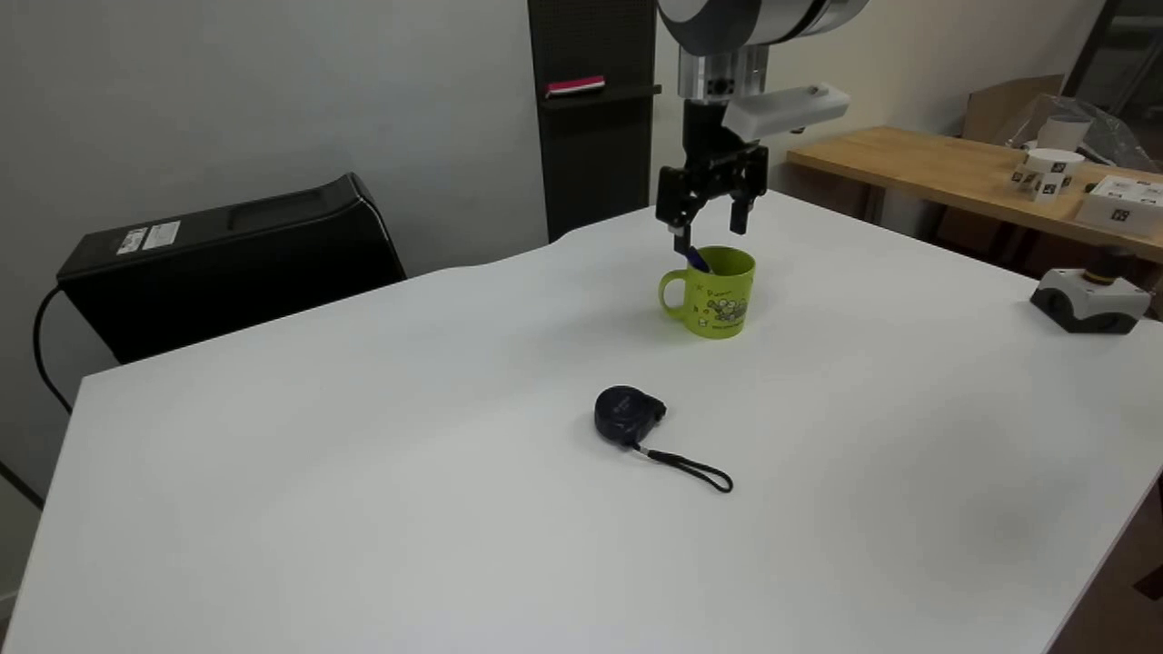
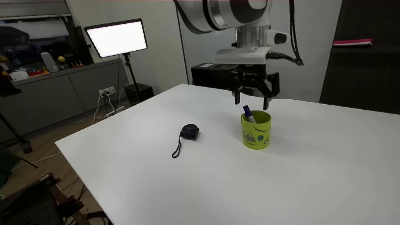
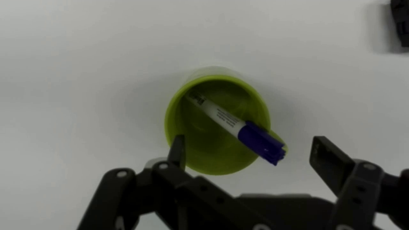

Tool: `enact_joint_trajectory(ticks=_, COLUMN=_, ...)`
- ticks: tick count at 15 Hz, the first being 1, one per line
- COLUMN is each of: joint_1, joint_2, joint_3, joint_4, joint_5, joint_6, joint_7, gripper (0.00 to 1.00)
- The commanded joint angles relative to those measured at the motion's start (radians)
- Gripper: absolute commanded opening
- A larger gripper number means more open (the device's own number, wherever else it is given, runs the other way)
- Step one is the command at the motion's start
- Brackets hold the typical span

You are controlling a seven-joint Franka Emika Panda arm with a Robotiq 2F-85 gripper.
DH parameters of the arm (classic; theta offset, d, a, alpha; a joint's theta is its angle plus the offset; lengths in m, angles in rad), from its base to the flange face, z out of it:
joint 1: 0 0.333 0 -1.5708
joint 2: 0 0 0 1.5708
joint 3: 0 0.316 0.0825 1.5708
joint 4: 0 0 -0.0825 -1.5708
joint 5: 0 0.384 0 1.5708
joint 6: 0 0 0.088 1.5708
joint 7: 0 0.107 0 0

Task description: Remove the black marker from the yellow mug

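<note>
A: What's on the left?
B: In an exterior view, a bright light panel (image 2: 117, 39), off the white worktop (image 2: 193, 187). Then, on the worktop, a dark tape measure (image 2: 190, 132), its thin cord (image 2: 180, 142) stretched towards the camera.
A: Next along?
B: The marker (image 2: 248, 112). It's in the yellow mug (image 2: 256, 133), tilted, pale barrel (image 3: 220, 116) down inside and purple-blue cap (image 3: 260, 142) up. In the wrist view the cap pokes out over the rim on the handle (image 3: 277, 137) side.
A: And the mug?
B: Upright on the worktop, with small drawings on its wall, well apart from the tape measure.
A: How do the jaws stand?
B: Spread wide, a plain gap between them, above the mug in both exterior views.
A: And to the right?
B: A red-and-white object (image 2: 353, 42) on a dark ledge (image 2: 385, 49).
</note>
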Motion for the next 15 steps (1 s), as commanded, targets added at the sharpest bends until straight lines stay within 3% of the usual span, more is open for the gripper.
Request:
enact_joint_trajectory(ticks=1, joint_1=0.007, joint_2=0.014, joint_3=-0.008, joint_4=0.022, joint_5=-0.022, joint_6=-0.008, joint_7=0.049, gripper=1.00)
enact_joint_trajectory(ticks=11, joint_1=0.003, joint_2=0.039, joint_3=-0.011, joint_4=0.034, joint_5=-0.030, joint_6=-0.011, joint_7=0.053, gripper=1.00)
enact_joint_trajectory(ticks=12, joint_1=0.001, joint_2=0.042, joint_3=-0.012, joint_4=0.036, joint_5=-0.029, joint_6=-0.013, joint_7=0.052, gripper=0.75)
enact_joint_trajectory(ticks=13, joint_1=0.003, joint_2=0.043, joint_3=-0.014, joint_4=0.036, joint_5=-0.032, joint_6=-0.013, joint_7=0.053, gripper=0.74)
enact_joint_trajectory(ticks=15, joint_1=0.008, joint_2=0.042, joint_3=-0.020, joint_4=0.033, joint_5=-0.042, joint_6=-0.009, joint_7=0.055, gripper=0.60)
